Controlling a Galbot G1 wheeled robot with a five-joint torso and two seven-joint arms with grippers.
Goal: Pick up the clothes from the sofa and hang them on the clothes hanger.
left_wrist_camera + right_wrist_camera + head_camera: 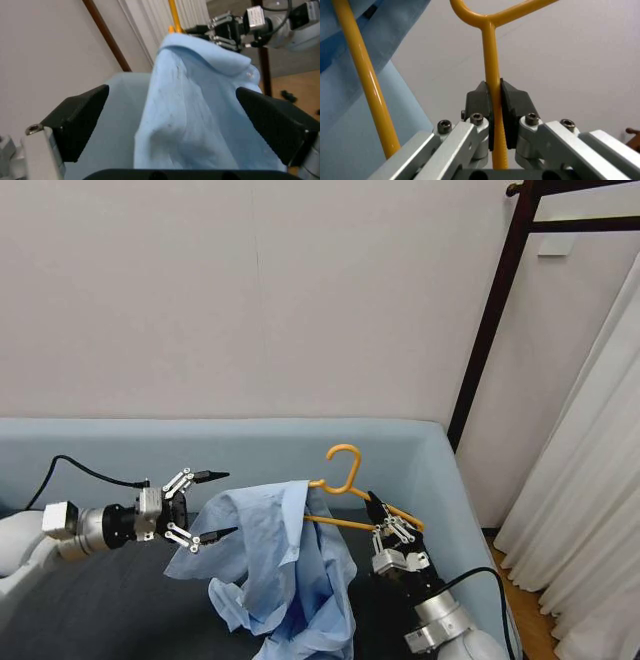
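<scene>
- The left gripper (pixel 231 502) is held wide open. Its fingers (pixel 79 120) are spread on either side of the blue shirt (pixel 285 565) and are not closed on it. Whether the tips touch the cloth cannot be told.
- From this gripper the shirt is found at 3 o'clock in the head view, just ahead of the open jaws, with its collar (pixel 210 52) on the far side.
- The right gripper (pixel 385 525) is shut narrow on a rod of the yellow hanger (pixel 352 492), which is pinched between the black pads (pixel 512 101).
- The hanger's long axis is laid from 10 o'clock to 4 o'clock in the head view, with the hook at 12.
- The shirt is draped over the 10 o'clock end and hangs toward 6, above the seat of the light-blue sofa (pixel 250 432). The 4 o'clock end is bare and is the end that is gripped.
- The left arm is judged the nearer to the loose cloth, so the next move probably depends on cloth being drawn toward 4 o'clock along that axis.
- The dark rack post (pixel 490 330) is seen at 1 o'clock from the hanger, well apart.
</scene>
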